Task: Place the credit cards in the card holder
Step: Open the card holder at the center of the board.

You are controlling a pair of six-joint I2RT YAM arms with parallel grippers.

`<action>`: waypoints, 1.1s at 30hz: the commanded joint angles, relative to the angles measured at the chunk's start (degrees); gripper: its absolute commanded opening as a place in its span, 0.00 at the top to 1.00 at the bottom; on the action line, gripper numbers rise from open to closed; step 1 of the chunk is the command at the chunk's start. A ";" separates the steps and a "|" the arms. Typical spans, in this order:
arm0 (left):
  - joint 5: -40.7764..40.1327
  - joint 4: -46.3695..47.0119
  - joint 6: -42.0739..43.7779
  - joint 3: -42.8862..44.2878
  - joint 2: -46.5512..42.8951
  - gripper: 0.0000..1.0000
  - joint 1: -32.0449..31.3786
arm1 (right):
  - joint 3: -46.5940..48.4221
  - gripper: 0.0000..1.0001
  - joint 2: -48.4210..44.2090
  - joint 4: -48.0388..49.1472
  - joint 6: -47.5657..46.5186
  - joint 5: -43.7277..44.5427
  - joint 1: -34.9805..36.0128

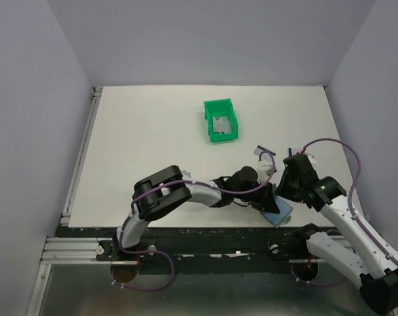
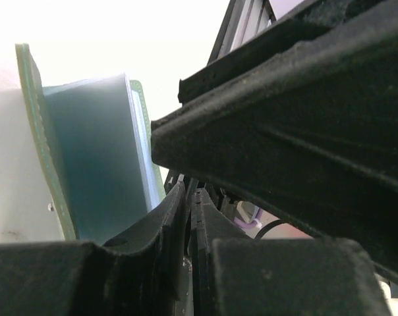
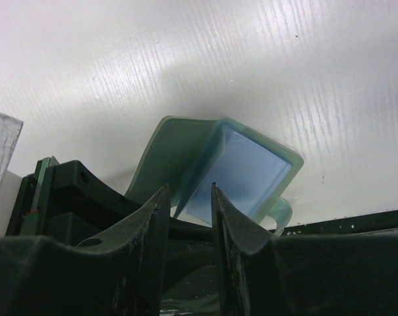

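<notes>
The card holder [image 1: 279,213] lies open near the table's front edge, grey-green outside with pale blue pockets [image 3: 245,172]. One flap stands up. My left gripper [image 1: 269,196] reaches it from the left. Its jaws [image 2: 189,195] are almost together, and the holder's [image 2: 93,164] flap edge runs down into their tips. My right gripper [image 1: 286,189] hangs just over the holder. It [image 3: 190,192] is open, with nothing between its fingers, which straddle the fold. One silvery credit card [image 1: 221,124] lies in the green bin [image 1: 208,122] farther back.
The right gripper's black body [image 2: 284,118] fills the right of the left wrist view, very close to my left fingers. The black front rail [image 3: 357,221] runs just in front of the holder. A silvery flat piece [image 3: 0,155] shows at the right wrist view's left edge.
</notes>
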 commanded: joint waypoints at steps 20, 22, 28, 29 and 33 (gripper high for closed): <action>2.31 1.79 3.82 -8.47 -10.24 0.79 1.02 | -1.07 0.57 5.15 1.44 1.94 -0.57 -0.21; 2.31 1.70 3.73 -8.47 -9.97 0.79 1.28 | -1.33 0.56 5.94 1.88 1.68 -1.01 -0.12; 1.87 1.87 3.12 -8.82 -8.57 0.79 1.72 | -2.91 0.58 7.96 4.95 1.68 -2.68 -0.12; 1.69 1.79 3.20 -8.91 -8.39 0.79 1.73 | -3.18 0.58 8.31 5.92 1.68 -3.12 -0.21; 0.90 0.74 3.03 -9.09 -7.60 0.80 2.25 | -4.41 0.60 9.45 8.47 1.77 -4.35 -0.12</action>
